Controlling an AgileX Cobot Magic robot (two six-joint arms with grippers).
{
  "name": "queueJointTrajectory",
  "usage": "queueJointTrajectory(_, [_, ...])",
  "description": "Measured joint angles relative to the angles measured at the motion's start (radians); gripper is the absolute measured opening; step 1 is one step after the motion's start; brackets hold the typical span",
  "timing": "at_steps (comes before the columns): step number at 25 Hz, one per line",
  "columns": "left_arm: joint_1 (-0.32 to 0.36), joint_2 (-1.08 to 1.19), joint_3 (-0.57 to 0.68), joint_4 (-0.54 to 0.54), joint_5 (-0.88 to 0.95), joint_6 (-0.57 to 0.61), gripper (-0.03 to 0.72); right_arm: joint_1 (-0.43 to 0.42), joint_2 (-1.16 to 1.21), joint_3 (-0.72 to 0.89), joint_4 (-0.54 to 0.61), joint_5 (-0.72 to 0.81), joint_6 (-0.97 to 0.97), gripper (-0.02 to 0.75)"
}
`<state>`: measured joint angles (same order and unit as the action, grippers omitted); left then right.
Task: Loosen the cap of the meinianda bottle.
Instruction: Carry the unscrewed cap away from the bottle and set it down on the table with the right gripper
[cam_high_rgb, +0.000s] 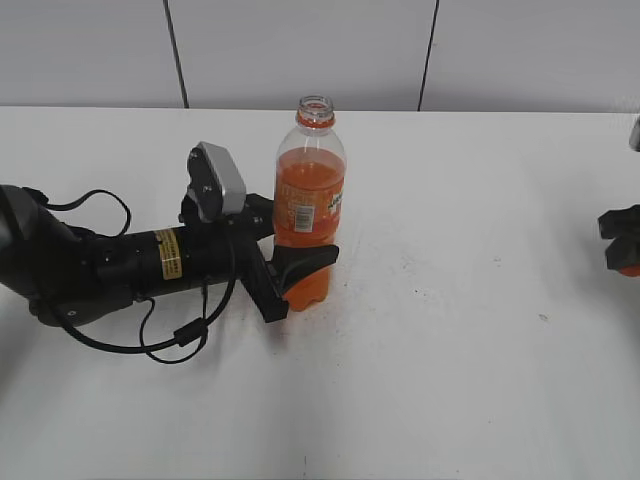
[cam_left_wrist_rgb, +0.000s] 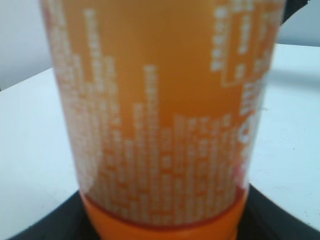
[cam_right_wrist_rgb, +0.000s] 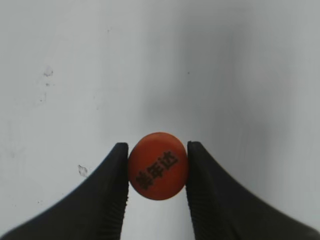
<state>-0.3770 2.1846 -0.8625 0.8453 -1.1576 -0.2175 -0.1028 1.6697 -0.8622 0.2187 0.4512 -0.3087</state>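
The meinianda bottle (cam_high_rgb: 310, 200) stands upright on the white table, its mouth open with no cap on it. It holds orange drink and carries an orange label with a white barcode patch. My left gripper (cam_high_rgb: 300, 268) is shut on the bottle's lower body; the label fills the left wrist view (cam_left_wrist_rgb: 160, 115). My right gripper (cam_right_wrist_rgb: 158, 172) is shut on the round orange cap (cam_right_wrist_rgb: 158, 165), which has dark characters on top and hangs above the table. In the exterior view the right gripper (cam_high_rgb: 622, 240) shows only at the right edge.
The white table (cam_high_rgb: 450, 350) runs to a pale panelled wall at the back. The left arm and its cables (cam_high_rgb: 110, 265) lie low across the table's left side. A few small specks mark the tabletop (cam_right_wrist_rgb: 82, 171).
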Motion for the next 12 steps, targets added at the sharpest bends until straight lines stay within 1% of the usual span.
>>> queueJointTrajectory(8, [0.000,0.000,0.000,-0.001,0.001,0.000,0.397,-0.001,0.147,0.008,-0.003,-0.042,0.000,0.269])
queueJointTrajectory(12, [0.000,0.000,0.000,-0.001,0.001,0.000,0.397,-0.001,0.173,0.008,-0.003,-0.046,0.000,0.269])
